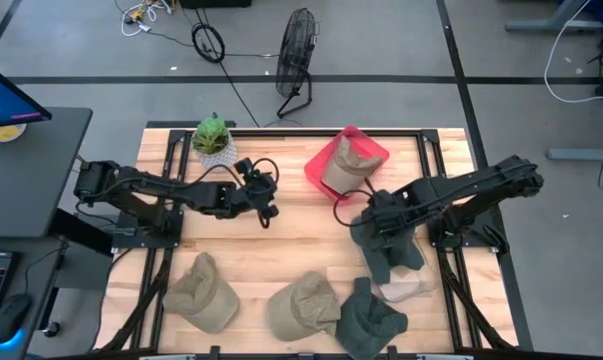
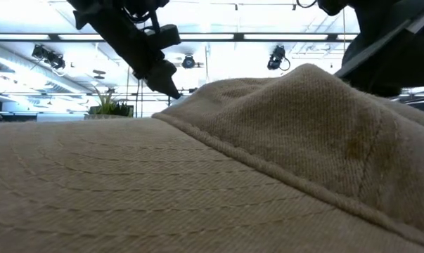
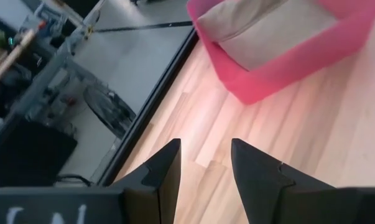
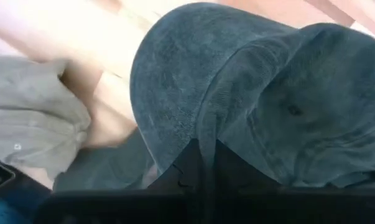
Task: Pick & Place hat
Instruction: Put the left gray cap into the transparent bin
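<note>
At right of centre in the overhead frame, my right fingers (image 1: 384, 230) pinch the dark teal fabric hat (image 4: 249, 99) above the wooden counter (image 1: 281, 260). My left fingers (image 3: 206, 177), slightly spread and empty, hover left of the pink plastic bin (image 1: 325, 160).

on the desk (image 1: 281, 255) a bin (image 1: 373, 153) stands at the middle of the far edge with a hat (image 1: 343, 168) inside it, and a potted plant (image 1: 212, 135) stands to its left near the far-left corner. three more hats lie along the near edge: one at the left (image 1: 203, 293), one in the middle (image 1: 303, 305) and one just right of it (image 1: 371, 318). a fifth hat (image 1: 386, 255) hangs right of centre, under the right end effector (image 1: 373, 232), while the left end effector (image 1: 269, 215) hangs over bare desk left of the bin.
</note>
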Controlling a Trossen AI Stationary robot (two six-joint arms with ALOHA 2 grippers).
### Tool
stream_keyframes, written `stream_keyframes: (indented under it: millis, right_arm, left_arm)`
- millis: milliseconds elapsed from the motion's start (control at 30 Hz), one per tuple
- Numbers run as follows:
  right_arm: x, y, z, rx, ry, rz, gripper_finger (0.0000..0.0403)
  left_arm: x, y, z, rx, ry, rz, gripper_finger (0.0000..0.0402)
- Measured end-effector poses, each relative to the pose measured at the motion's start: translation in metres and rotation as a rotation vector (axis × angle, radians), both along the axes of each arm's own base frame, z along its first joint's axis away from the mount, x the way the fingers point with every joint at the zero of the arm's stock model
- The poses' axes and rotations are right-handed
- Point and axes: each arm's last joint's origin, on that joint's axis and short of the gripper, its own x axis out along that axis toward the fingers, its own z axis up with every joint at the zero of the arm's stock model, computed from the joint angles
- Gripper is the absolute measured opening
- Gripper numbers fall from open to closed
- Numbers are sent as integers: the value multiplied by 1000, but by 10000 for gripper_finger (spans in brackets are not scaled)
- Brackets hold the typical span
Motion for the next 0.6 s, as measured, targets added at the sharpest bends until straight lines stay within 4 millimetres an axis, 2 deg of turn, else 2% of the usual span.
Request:
stream_keyframes:
  millis: [333,600]
  right_arm:
    - [-19,14,0,-91,89,-176,13]
    - [-27,34,38,-94,-73,-201,13]
  left_arm:
    - [0,10,1,-20,-35,51,144]
    - [-3,28,1,-29,-52,127,144]
